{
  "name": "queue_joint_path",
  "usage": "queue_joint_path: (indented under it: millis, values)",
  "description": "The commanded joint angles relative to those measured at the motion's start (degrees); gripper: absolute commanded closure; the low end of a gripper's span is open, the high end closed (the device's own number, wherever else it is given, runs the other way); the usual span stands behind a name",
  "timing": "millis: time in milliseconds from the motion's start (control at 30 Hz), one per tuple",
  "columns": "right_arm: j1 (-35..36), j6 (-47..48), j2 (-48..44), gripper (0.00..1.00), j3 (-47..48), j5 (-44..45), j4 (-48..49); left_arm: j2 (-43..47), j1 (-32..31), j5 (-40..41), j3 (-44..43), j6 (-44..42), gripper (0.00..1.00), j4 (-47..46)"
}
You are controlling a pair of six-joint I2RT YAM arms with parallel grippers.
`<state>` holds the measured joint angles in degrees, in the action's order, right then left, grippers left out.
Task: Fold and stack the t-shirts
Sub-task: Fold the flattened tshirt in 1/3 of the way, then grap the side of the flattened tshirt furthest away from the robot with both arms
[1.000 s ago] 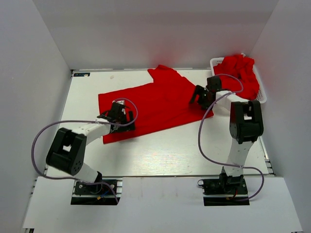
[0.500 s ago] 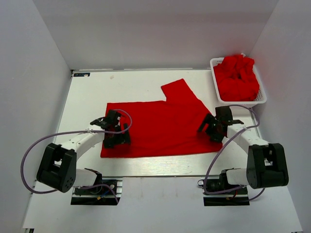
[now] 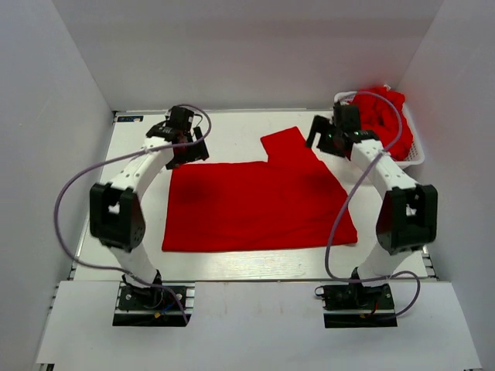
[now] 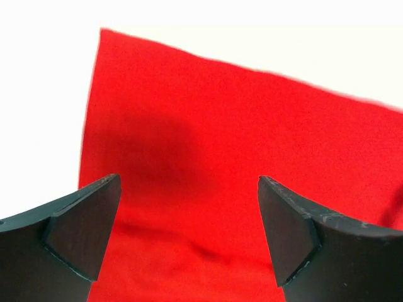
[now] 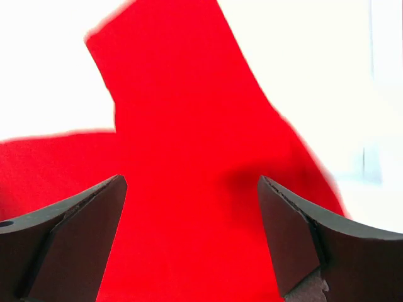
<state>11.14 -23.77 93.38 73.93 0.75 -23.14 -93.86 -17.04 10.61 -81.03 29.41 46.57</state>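
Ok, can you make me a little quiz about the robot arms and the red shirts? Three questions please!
1. True or false: the left gripper is clamped on the flat t-shirt.
2. Where does the white basket stand? A) near left corner B) far right corner C) right in the middle
3. How many shirts lie spread out flat on the table?

Key:
1. False. Its jaws stand open above the cloth with nothing between them.
2. B.
3. One.
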Motion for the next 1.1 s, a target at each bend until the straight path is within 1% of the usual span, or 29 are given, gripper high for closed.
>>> queue_joint_path:
  millis: [0, 33, 67, 100, 133, 167, 200, 233, 300, 367, 400, 433, 467, 533, 633, 667, 733, 833, 867, 967, 1033, 1067]
  values:
    - [2.0, 7.1, 7.7, 0.10, 10.2, 4.2, 0.6, -10.6, 4.2, 3.3, -7.8, -2.6, 0.00, 2.5]
    - [2.3, 8.0, 12.0, 0.10, 18.7, 6.2, -0.2, -13.0, 5.0, 3.9, -12.3, -2.6, 0.00, 2.5]
    - [2.4, 8.6, 14.4, 0.10, 21.8, 6.9, -3.5, -17.7, 6.5, 3.9, -14.7, -3.2, 0.00, 3.3]
    - [2.6, 9.8, 21.2, 0.10, 25.2, 7.8, -4.4, -19.9, 7.2, 3.9, -16.9, -3.2, 0.00, 4.1]
    - [2.5, 10.3, 23.4, 0.10, 34.2, 8.5, -5.2, -21.6, 7.9, 3.9, -20.4, -3.7, 0.00, 4.1]
    - [2.7, 10.9, 25.6, 0.10, 37.1, 8.8, -6.9, -23.1, 9.5, 2.8, -21.8, -4.3, 0.00, 4.1]
    - [2.7, 11.1, 31.3, 0.10, 39.9, 8.6, -7.4, -25.7, 10.2, 2.3, -22.9, -4.3, 0.00, 4.1]
    - [2.4, 11.1, 32.7, 0.10, 46.6, 8.6, -6.9, -26.8, 10.9, 2.3, -24.7, -4.3, 0.00, 3.4]
    - [2.5, 11.6, 37.2, 0.10, 49.7, 7.9, -4.0, -28.2, 12.5, 1.8, -25.2, -4.9, 0.00, 2.3]
    - [2.6, 12.3, 38.5, 0.10, 49.9, 6.4, 0.7, -29.1, 13.3, 0.4, -24.5, -6.1, 0.02, -1.2]
    - [2.4, 12.8, 39.1, 0.10, 49.6, 5.8, 5.7, -29.7, 13.8, -1.3, -23.9, -7.7, 0.02, -2.4]
    - [2.7, 13.1, 39.2, 0.10, 49.3, 6.0, 7.4, -29.7, 13.8, -2.0, -23.9, -8.2, 0.02, -4.3]
    - [2.7, 13.3, 39.9, 0.10, 48.5, 6.2, 8.9, -30.2, 13.8, -2.8, -23.3, -9.3, 0.04, -5.0]
    - [2.5, 13.1, 41.5, 0.10, 48.7, 7.9, 12.7, -30.2, 13.8, -4.4, -21.8, -11.2, 0.04, -5.5]
    - [2.3, 14.2, 43.7, 0.10, 49.7, 8.6, 15.3, -29.7, 13.8, -6.1, -17.9, -12.4, 0.08, -10.1]
    - [2.3, 14.4, 44.0, 0.10, 49.7, 8.5, 16.0, -29.7, 13.8, -6.9, -17.9, -12.4, 0.08, -10.7]
    - [2.3, 14.7, 45.1, 0.10, 49.8, 8.6, 17.0, -30.2, 13.8, -6.9, -16.6, -13.1, 0.13, -10.7]
    - [2.2, 14.1, 46.2, 0.10, 49.8, 7.9, 17.6, -31.4, 13.8, -6.9, -15.2, -13.9, 0.17, -11.4]
    - [2.2, 14.0, 46.5, 0.10, 49.8, 7.7, 17.8, -31.4, 13.8, -8.1, -14.6, -13.9, 0.20, -11.4]
    - [2.2, 14.1, 47.7, 0.10, 49.6, 7.8, 19.0, -31.4, 13.8, -8.7, -12.0, -13.9, 0.35, -12.7]
    - [2.1, 14.1, 48.2, 0.10, 50.2, 7.9, 19.7, -30.9, 13.8, -8.7, -10.8, -13.9, 0.52, -12.7]
    - [2.1, 14.1, 49.3, 0.10, 50.5, 7.9, 19.7, -30.9, 13.8, -9.2, -10.2, -14.5, 0.59, -13.3]
